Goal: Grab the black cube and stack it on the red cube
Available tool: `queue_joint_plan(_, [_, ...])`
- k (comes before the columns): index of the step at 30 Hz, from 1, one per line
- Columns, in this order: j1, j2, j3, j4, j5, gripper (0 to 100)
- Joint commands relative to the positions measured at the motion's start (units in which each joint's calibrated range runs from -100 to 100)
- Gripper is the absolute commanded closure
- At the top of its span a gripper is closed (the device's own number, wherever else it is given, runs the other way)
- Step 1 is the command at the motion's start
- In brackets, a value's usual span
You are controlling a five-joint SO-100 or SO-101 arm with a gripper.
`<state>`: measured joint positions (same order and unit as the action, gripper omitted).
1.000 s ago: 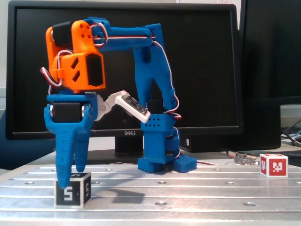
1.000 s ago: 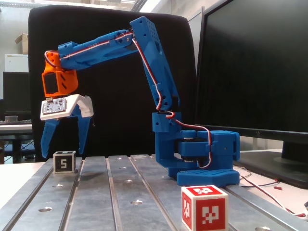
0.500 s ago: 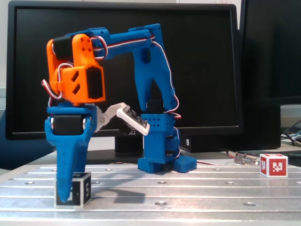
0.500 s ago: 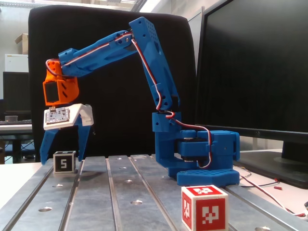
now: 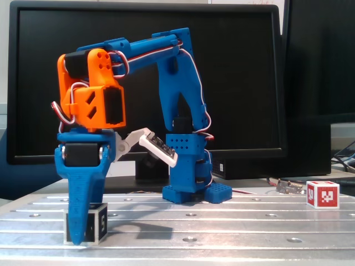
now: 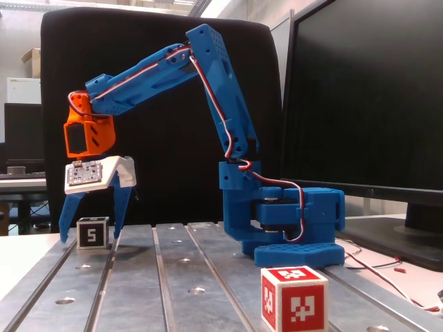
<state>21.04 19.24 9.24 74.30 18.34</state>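
item: black cube [image 6: 92,233], numeral 5 facing you, resting on the slotted metal table [image 6: 173,277] at its far left in a fixed view. item: blue gripper [image 6: 90,238], fingers spread, one tip on each side of that cube, lowered around it; you cannot tell whether they touch it. item: red cube [image 6: 294,299], white marker panel, on the table, well apart from the arm base [image 6: 291,228].
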Motion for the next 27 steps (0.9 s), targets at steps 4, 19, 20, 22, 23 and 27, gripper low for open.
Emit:
queue_joint_plan(4, [0.1,-0.3,-0.2,-0.1,0.2,69])
queue_joint_plan(19, [0.0,-0.3,-0.2,-0.1,0.2,78])
queue_joint_plan(20, [0.0,-0.3,-0.2,-0.1,0.2,79])
queue_joint_plan(22, [0.0,-0.3,-0.2,-0.1,0.2,79])
queue_joint_plan(23, [0.0,-0.3,-0.2,-0.1,0.2,79])
queue_joint_plan(27, [0.1,-0.4,-0.2,-0.1,0.2,79])
